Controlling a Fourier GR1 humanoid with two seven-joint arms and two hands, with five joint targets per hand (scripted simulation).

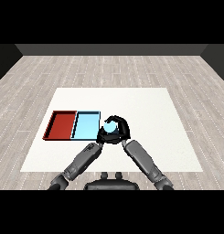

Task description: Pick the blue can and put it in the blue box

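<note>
The blue can [110, 128] stands just right of the light blue tray [86, 126], near the middle of the white table. My right hand [121, 129] curls round the can from the right, with its fingers arched over the top. My left hand [103, 136] is pressed close against the can's lower left side, right by the blue tray's near right corner. Most of the can is hidden by the two hands; only a pale blue patch shows between them.
A red tray [59, 125] lies directly left of the blue tray, touching it. The white table [150, 114] spreads wide to the right and behind the hands. Grey plank floor surrounds the table.
</note>
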